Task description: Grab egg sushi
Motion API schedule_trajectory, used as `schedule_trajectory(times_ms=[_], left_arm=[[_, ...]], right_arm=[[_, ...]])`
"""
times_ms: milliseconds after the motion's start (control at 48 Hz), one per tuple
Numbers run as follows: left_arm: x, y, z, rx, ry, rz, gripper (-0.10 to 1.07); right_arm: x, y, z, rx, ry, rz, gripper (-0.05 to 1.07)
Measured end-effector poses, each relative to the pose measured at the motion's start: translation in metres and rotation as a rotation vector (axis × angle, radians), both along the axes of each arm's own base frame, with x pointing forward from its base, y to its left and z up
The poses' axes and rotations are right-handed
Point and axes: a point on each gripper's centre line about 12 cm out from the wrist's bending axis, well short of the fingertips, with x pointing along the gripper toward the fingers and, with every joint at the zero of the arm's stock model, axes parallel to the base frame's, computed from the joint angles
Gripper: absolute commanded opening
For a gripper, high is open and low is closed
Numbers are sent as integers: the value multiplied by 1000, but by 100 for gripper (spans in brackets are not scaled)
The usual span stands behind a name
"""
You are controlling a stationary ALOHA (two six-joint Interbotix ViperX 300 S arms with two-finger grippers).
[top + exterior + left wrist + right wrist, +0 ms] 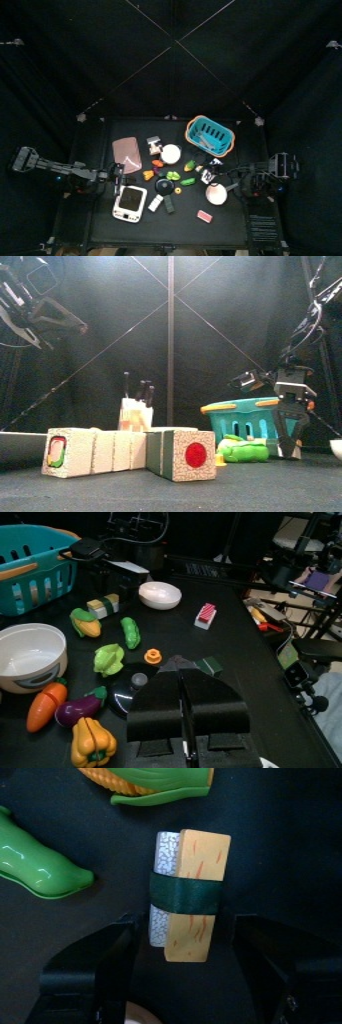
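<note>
The right gripper (181, 963) hangs directly over the egg sushi (189, 893), with its jaws spread almost as wide as they go and nothing between them yet; one jaw stands at each long side of the piece, so I judge that the arm is lined up so to close across the narrow width. In the front view this gripper (293, 446) points down just in front of the blue basket (245, 416); the sushi itself I cannot find there. In the top view it is a tiny piece (214, 178) near the right arm, among the other toy foods, beside a white bowl (217, 194).

The egg sushi is a small flat block; the yellow-orange egg part has thin reddish streaks, a paler speckled rice part lies along one side, and a dark green band wraps around the middle. It looks hard and smooth, like painted wood, so the flat sides should take a grip well. A glossy green vegetable (36, 863) lies near it, apart from it.

The left gripper (185, 717) rests over the table's left part; its jaws appear pressed together and hold nothing.
</note>
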Motion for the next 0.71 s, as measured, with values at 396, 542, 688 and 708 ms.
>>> schedule_trajectory(times_ms=[396,542,688,708], left_arm=[[0,0,0,0,-2,0,4],[0,0,0,-1,0,1,4],[0,0,0,0,0,0,4],[0,0,0,-1,0,1,4]], right_arm=[[-1,0,-1,2,4,-3,90],[0,0,-1,2,3,-2,82],[-1,0,-1,2,6,-1,74],[-1,0,-2,2,8,-1,74]])
